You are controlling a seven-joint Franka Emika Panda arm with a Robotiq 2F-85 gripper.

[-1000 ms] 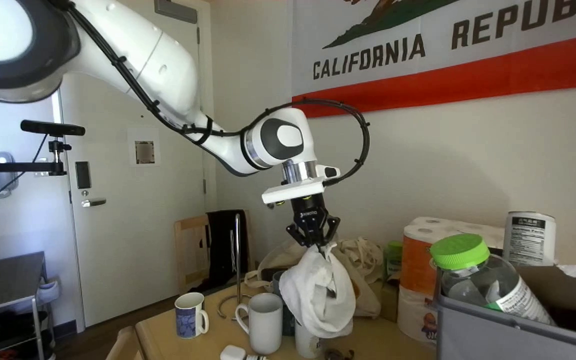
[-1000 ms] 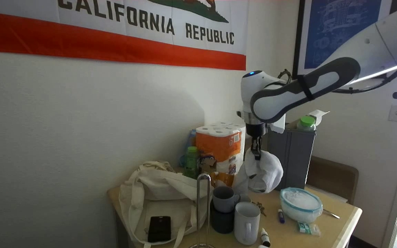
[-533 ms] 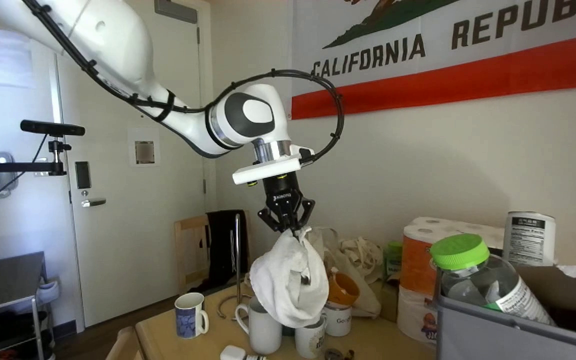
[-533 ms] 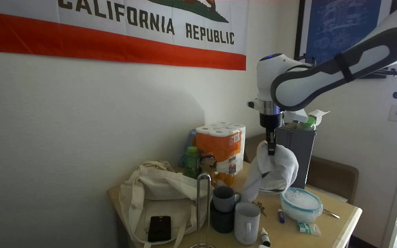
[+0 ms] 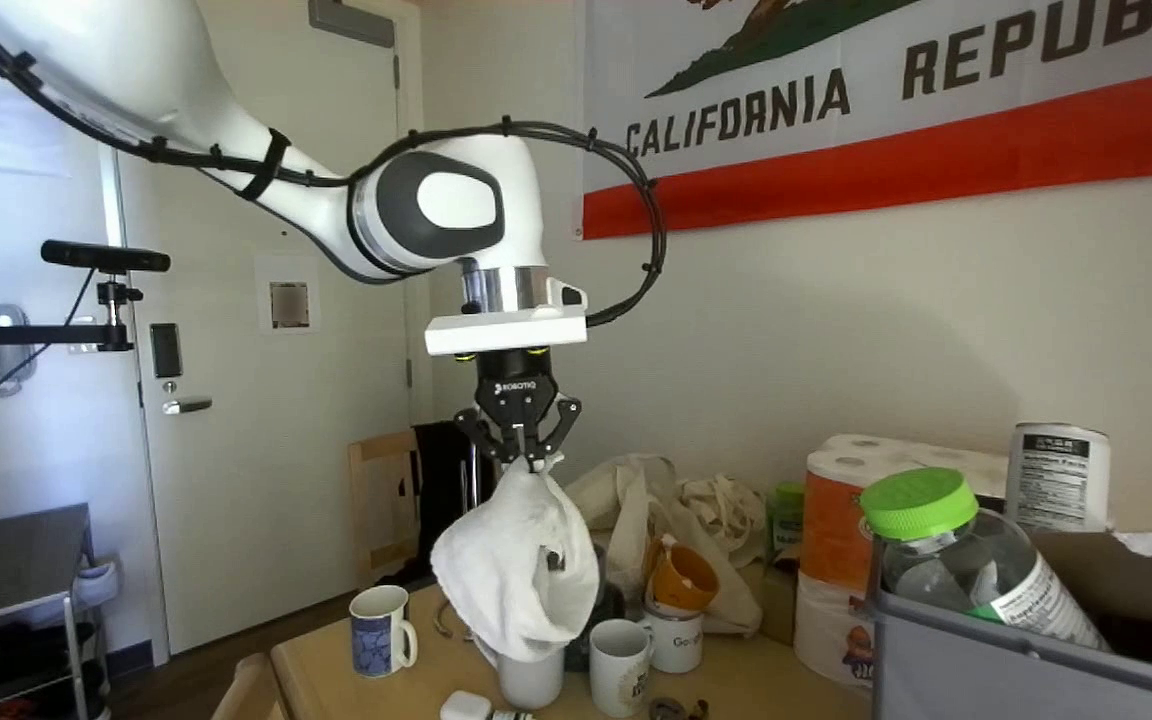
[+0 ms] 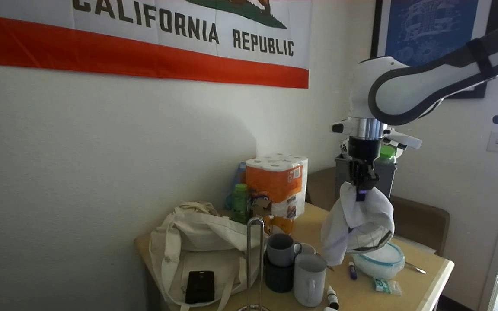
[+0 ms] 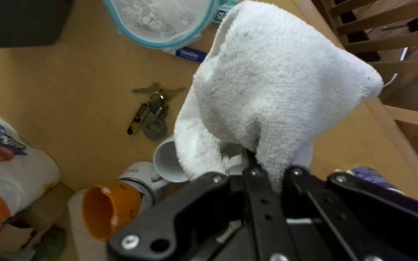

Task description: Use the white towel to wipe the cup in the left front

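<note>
My gripper point(image 5: 533, 462) is shut on a bunched white towel point(image 5: 511, 560), which hangs below the fingers above the table. The gripper point(image 6: 361, 196) and towel point(image 6: 359, 224) also show in an exterior view, and the towel point(image 7: 278, 72) fills the upper middle of the wrist view. A blue-and-white patterned mug point(image 5: 372, 640) stands upright at the table's left end in an exterior view, apart from the towel; part of it point(image 7: 370, 175) shows in the wrist view. A tall white mug point(image 6: 310, 280) stands nearer the middle; the towel covers its top in an exterior view point(image 5: 531, 685).
A white mug with lettering point(image 5: 619, 672) and an orange cup on another mug point(image 5: 688, 580) stand nearby. Stacked grey mugs point(image 6: 280, 278), a metal stand point(image 6: 249, 268), a cloth bag point(image 6: 205, 259), a lidded bowl point(image 6: 381, 265), keys point(image 7: 156, 105) and a grey bin point(image 5: 1016, 670) are around.
My gripper has carried the towel left in an exterior view and right in an exterior view, uncovering the lettered mug and orange cup. The towel stays gripped; the mugs have not moved.
</note>
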